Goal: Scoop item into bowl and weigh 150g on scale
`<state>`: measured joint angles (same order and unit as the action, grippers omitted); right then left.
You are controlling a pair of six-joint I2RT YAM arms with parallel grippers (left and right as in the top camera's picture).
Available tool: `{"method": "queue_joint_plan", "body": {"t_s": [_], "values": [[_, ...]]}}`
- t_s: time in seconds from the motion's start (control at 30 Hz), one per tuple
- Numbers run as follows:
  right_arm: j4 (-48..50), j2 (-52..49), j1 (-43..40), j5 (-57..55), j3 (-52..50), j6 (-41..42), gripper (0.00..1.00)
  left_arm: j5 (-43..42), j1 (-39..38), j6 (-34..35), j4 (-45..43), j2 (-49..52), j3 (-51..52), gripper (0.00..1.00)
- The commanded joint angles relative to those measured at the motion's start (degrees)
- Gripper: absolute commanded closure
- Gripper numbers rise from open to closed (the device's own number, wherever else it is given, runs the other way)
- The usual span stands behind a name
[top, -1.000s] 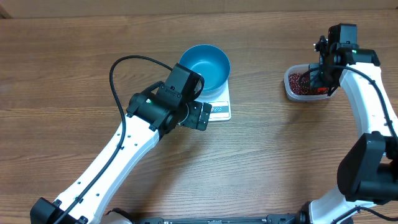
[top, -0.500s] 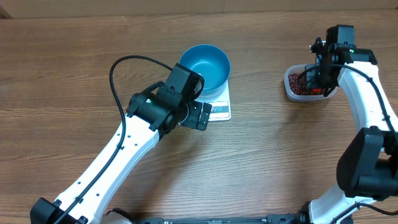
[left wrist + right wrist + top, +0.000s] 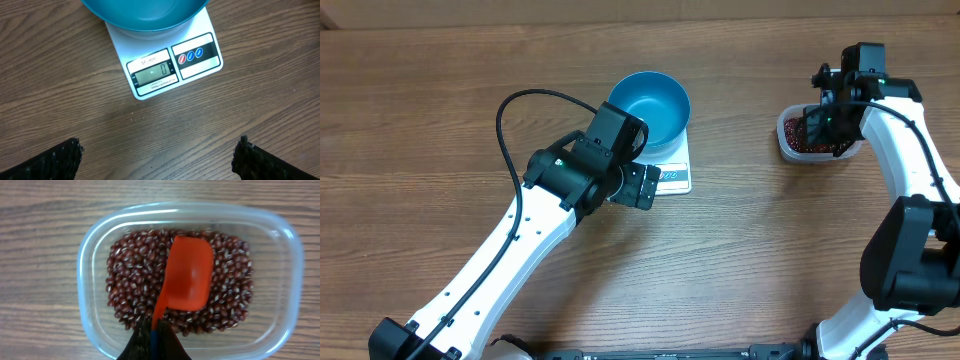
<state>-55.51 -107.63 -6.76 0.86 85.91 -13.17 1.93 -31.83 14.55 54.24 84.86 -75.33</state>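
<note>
The blue bowl (image 3: pixel 648 108) stands on the white scale (image 3: pixel 675 178), and no beans show in it. In the left wrist view the scale (image 3: pixel 170 70) shows a zero on its display, with the bowl (image 3: pixel 145 12) at the top edge. My left gripper (image 3: pixel 159 146) hovers open over bare wood just in front of the scale. My right gripper (image 3: pixel 152 330) is shut on the handle of a red scoop (image 3: pixel 187 275). The scoop lies over the dark red-brown beans (image 3: pixel 130 280), the item, in the clear tub (image 3: pixel 90 245). No beans show on the scoop's face.
The tub (image 3: pixel 788 140) sits at the right of the wooden table, well apart from the scale. The left arm (image 3: pixel 520 240) stretches diagonally from the front left. A black cable (image 3: pixel 510 110) loops above it.
The right gripper has shifted slightly left over the tub with the scoop. The left arm has not moved.
</note>
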Motion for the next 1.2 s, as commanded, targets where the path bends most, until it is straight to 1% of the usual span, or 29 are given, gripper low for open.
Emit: {"method": "queue_joint_plan", "body": {"t_s": [0.0, 0.07, 0.2, 0.37, 0.57, 0.87, 1.17], "values": [[-1.2, -1.2, -0.1, 4.2, -0.1, -1.9, 0.97, 0.6, 0.0, -0.8, -0.1, -0.5, 0.3, 0.01], [-1.2, -1.2, -0.4, 4.9, -0.1, -1.9, 0.97, 0.6, 0.0, -0.8, -0.1, -0.5, 0.3, 0.00], [-1.0, -1.2, -1.7, 10.1, 0.0, -1.9, 0.97, 0.6, 0.0, -0.8, -0.1, -0.5, 0.3, 0.00], [-0.6, -1.2, -5.0, 18.3, 0.0, -1.9, 0.97, 0.6, 0.0, -0.8, -0.1, -0.5, 0.3, 0.00], [-0.9, -1.5, -8.8, 24.9, -0.1, -2.9, 0.96, 0.6, 0.0, -0.8, -0.1, -0.5, 0.3, 0.01], [-1.7, -3.9, -9.8, 26.3, -0.1, -3.5, 0.96, 0.6, 0.0, -0.8, -0.1, -0.5, 0.3, 0.00], [-1.9, -4.0, -9.8, 28.2, -0.1, -3.2, 0.96, 0.6, 0.0, -0.8, -0.1, -0.5, 0.3, 0.01]]}}
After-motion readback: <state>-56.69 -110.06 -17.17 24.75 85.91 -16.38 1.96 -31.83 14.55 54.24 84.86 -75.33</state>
